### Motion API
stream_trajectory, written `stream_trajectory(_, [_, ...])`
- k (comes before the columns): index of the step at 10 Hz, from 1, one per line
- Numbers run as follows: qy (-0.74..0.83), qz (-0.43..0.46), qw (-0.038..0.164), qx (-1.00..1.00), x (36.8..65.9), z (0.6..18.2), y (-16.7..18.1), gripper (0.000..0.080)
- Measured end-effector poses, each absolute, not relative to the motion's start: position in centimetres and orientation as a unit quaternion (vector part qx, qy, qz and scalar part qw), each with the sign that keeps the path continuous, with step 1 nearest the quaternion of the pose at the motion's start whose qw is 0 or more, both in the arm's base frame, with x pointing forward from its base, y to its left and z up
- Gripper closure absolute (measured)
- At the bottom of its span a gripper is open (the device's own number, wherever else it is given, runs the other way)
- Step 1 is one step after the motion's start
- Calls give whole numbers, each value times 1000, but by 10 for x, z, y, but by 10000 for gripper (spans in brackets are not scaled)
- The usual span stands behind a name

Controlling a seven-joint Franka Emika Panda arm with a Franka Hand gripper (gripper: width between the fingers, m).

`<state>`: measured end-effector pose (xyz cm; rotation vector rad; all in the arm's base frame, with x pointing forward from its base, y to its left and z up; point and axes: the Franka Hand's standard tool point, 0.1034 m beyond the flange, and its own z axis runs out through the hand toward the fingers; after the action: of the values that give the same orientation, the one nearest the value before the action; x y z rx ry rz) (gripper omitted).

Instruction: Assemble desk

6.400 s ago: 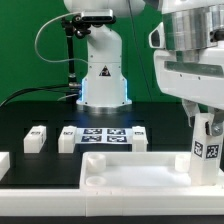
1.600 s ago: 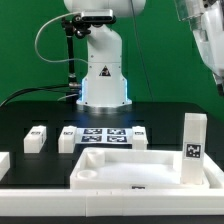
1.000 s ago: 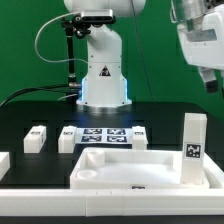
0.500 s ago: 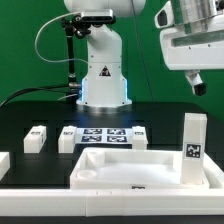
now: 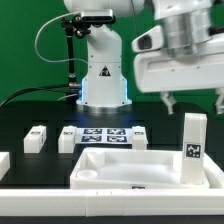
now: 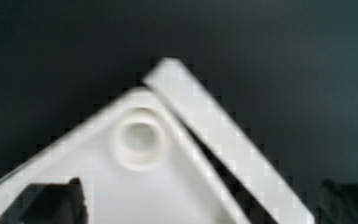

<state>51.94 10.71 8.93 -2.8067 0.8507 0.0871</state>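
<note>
The desk panel [image 5: 120, 165], white and rimmed, lies flat at the front of the black table. One white tagged leg [image 5: 193, 148] stands upright in its corner at the exterior view's right. My gripper [image 5: 193, 100] hangs open and empty above the panel's right half, just above the leg's top and apart from it. In the wrist view the panel corner with its round socket [image 6: 140, 140] lies below my gripper [image 6: 197, 205], with one dark fingertip [image 6: 51, 203] at each lower edge and nothing between them. Three loose legs [image 5: 36, 138] [image 5: 68, 138] [image 5: 140, 135] lie behind the panel.
The marker board [image 5: 103, 137] lies behind the panel, in front of the robot base [image 5: 103, 85]. A white block [image 5: 4, 163] sits at the exterior view's left edge. A white rail [image 5: 60, 200] runs along the table's front. A white strip [image 6: 202, 110] runs alongside the panel corner.
The gripper, which held the upright leg 6.4 s ago, has let it go and risen. Over the last second it has come down and leftward over the panel. The leg stays standing.
</note>
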Motion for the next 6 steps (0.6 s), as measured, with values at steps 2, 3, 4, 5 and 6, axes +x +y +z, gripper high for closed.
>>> stream_trajectory(2, [214, 20, 90, -973, 497, 71, 96, 150])
stream_trajectory(3, [187, 17, 91, -978, 500, 72, 97, 150])
stream_trajectory(4, [178, 18, 92, -980, 500, 73, 97, 150])
stream_trajectory(5, [179, 27, 92, -979, 498, 72, 96, 150])
stream_trajectory(6, [178, 27, 92, -979, 498, 72, 96, 150])
